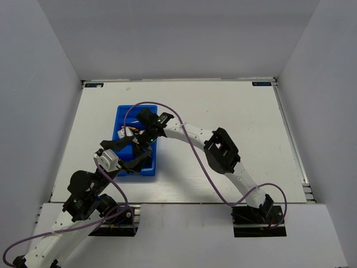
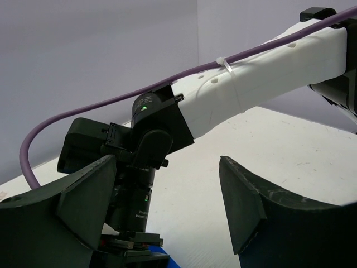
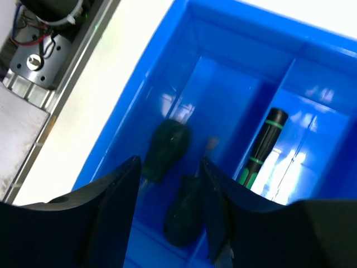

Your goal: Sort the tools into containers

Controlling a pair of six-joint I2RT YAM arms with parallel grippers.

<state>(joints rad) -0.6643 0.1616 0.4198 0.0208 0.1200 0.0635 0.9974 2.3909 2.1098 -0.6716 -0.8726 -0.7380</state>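
Observation:
The blue bin [image 1: 124, 114] sits left of the table's middle, with both arms over it. My right gripper [image 1: 146, 134] hangs above a corner compartment of the bin [image 3: 167, 67]. Its jaws [image 3: 167, 192] stand open and nothing is gripped between them. Two stubby dark green tool handles [image 3: 167, 146] [image 3: 187, 215] lie blurred in that compartment. A green-and-black screwdriver [image 3: 262, 148] lies in the compartment beside it. Orange plier handles [image 1: 129, 133] show in the bin. My left gripper [image 1: 136, 159] [image 2: 164, 204] is open and empty near the bin's near end.
The right arm's white link and purple cable [image 2: 111, 103] cross just in front of my left gripper. The left arm's base hardware [image 3: 33, 61] lies beside the bin's wall. White walls enclose the table [image 1: 234, 111].

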